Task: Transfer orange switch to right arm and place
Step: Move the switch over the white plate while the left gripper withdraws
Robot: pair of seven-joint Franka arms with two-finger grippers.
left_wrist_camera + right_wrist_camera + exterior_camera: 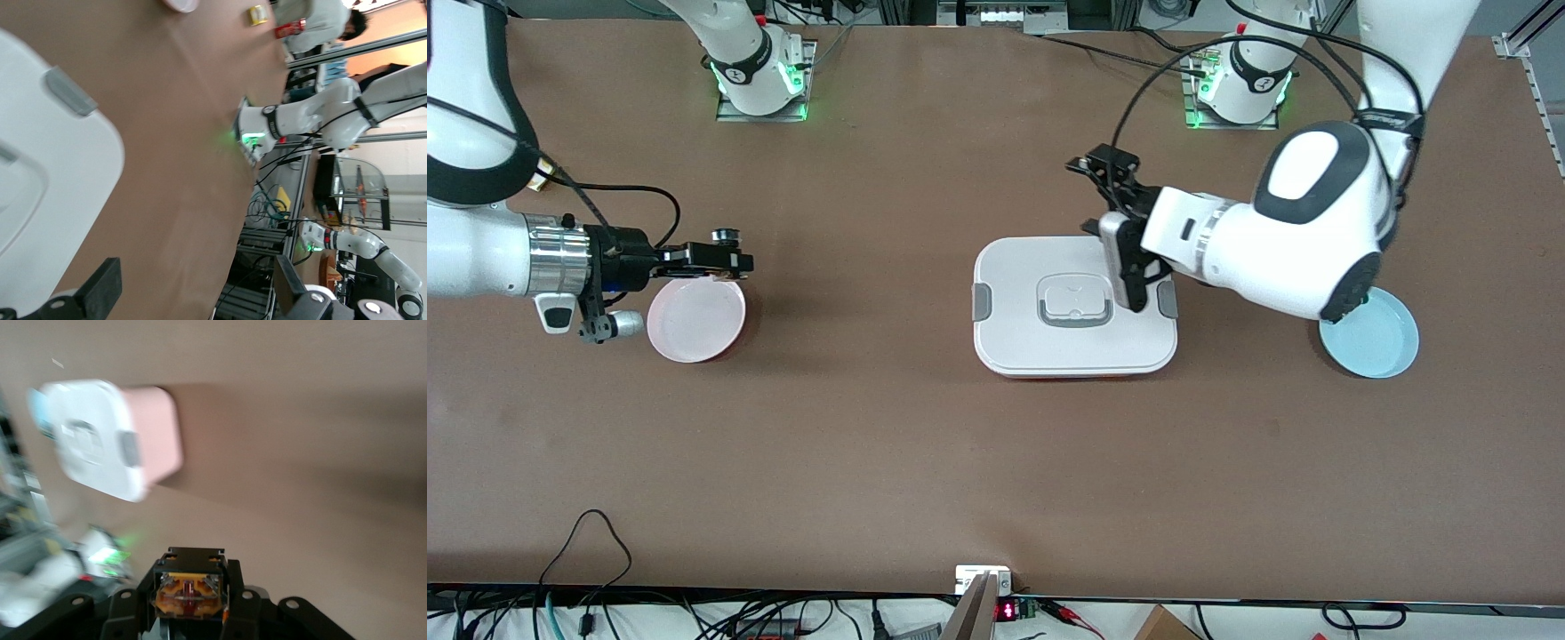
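The orange switch point(189, 595) sat clamped between the fingers of the right gripper point(729, 258), up over the rim of the pink plate point(694, 320). Its tan-orange rear block faced back toward the wrist, long axis along the fingers. The left gripper point(1129, 276) was moving, fingers spread, over the white lidded box point(1040, 342).

Robotics lab; several robot arms point(347, 100), cable tangles point(694, 618).
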